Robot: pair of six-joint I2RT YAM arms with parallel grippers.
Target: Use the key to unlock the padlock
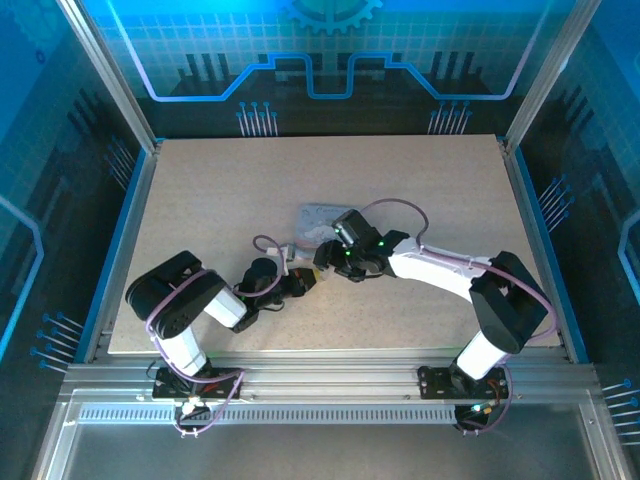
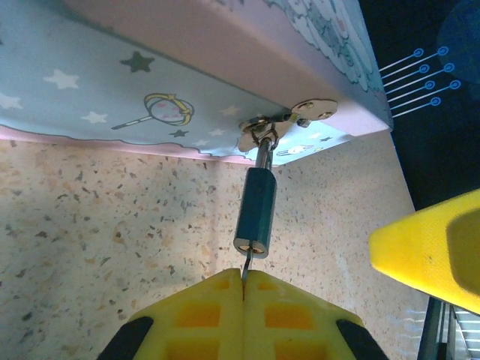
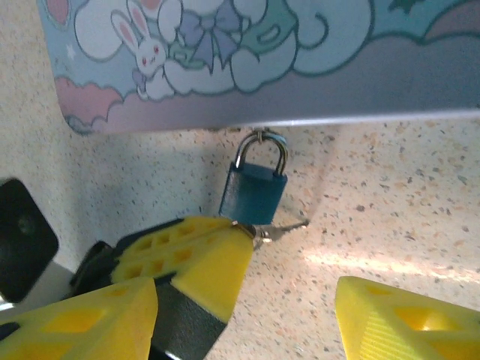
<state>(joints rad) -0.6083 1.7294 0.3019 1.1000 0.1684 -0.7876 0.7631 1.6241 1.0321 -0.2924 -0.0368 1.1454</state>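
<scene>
Bare tabletop point(image 3: 390, 210) beside the padlock point(image 3: 253, 193), pastel box point(image 3: 300, 75) just behind it

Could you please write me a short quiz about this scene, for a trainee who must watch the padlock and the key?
1. True or false: the left gripper is shut on the key.
2. The padlock hangs from: A) a chain, B) the clasp of the pastel box, C) a door handle.
3. Fill in: the padlock's body is ___ in colour.
Key: 1 true; 2 B; 3 blue.
</scene>
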